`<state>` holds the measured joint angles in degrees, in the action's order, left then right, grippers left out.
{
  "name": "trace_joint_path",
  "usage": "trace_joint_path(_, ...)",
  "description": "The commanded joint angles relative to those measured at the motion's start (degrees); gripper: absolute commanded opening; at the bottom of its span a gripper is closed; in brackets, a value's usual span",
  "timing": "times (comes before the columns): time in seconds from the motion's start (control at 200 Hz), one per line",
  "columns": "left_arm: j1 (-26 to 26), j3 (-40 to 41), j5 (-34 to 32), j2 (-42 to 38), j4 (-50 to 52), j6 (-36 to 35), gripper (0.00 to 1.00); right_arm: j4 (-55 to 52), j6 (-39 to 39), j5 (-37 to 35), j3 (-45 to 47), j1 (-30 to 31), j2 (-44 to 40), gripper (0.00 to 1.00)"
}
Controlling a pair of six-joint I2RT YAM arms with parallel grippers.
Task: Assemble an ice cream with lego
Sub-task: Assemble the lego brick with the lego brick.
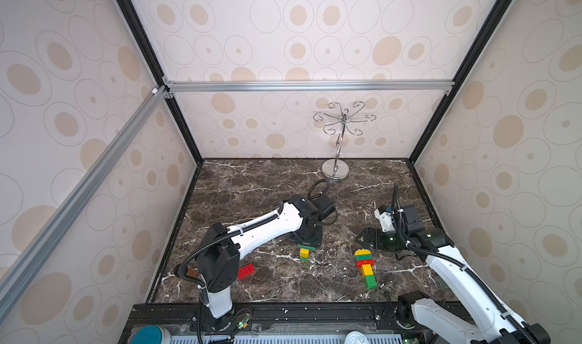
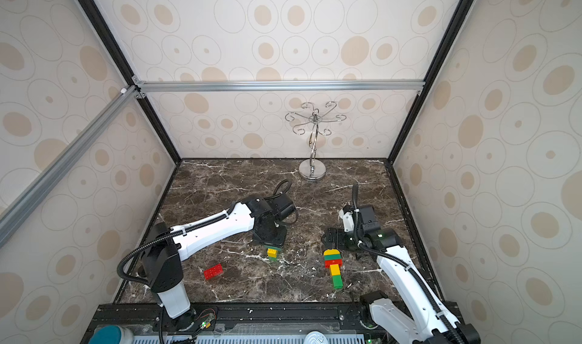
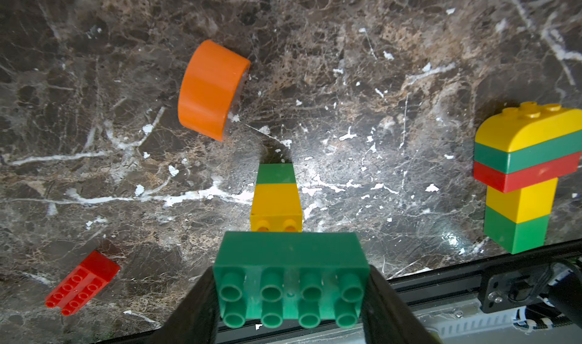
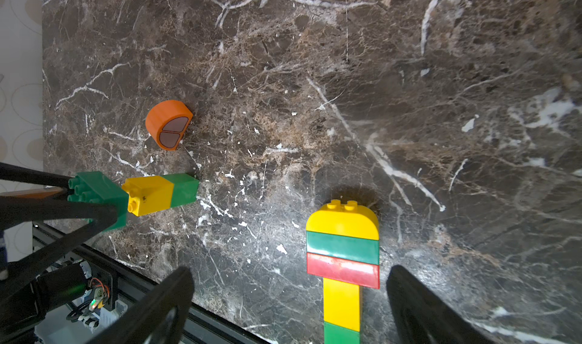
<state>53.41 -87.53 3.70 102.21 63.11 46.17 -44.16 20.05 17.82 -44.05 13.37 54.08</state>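
**Status of the assembly**

- One finished ice cream [image 1: 365, 267] lies flat on the counter [image 1: 267, 181]. From the stick end it runs green square, yellow square, red oblong, green oblong, yellow domed cap. All joints appear closed.
- A second, shorter stack [image 3: 276, 197] lies on its side near the middle of the counter. It has a green square and a yellow square, and the yellow brick's studs are still exposed.
- The green oblong brick [image 3: 289, 276] is clamped across its short ends by the left pincer [image 3: 289, 301]. Its hollow underside faces the yellow studs and it sits just beside them. The views do not show whether it touches them, and it does not look seated.
- The orange domed piece [image 3: 209, 89] lies loose on its side, near the short stack.
- The red oblong brick [image 1: 246, 271] lies loose, studs up, well apart from both stacks.
- The right pincer [image 4: 289, 307] is spread wide and empty. It hangs over the finished ice cream without touching it.

**Assessment**

The second ice cream is judged under half built, with two parts joined and a third presented. Still to do:

1. Press the green oblong home.
2. Add the red oblong.
3. Cap with the orange dome.

The metal stand [image 1: 337, 169] at the back wall plays no part.
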Motion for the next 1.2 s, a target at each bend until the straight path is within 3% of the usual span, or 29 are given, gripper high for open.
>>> trace_joint_path(0.0,0.12,1.41,-1.18,-0.5,1.07,-1.35,0.29,-0.48,-0.51,-0.26,0.46,-0.45,-0.56,0.98)
trace_joint_path(0.885,0.21,3.41,2.08,-0.16,-2.24,-2.97,0.29,-0.48,-0.54,-0.35,0.5,-0.45,-0.12,0.98)
trace_joint_path(1.196,0.07,4.17,0.09,-0.35,-0.31,-2.12,0.29,-0.5,-0.54,-0.25,0.46,-0.45,-0.16,0.99)
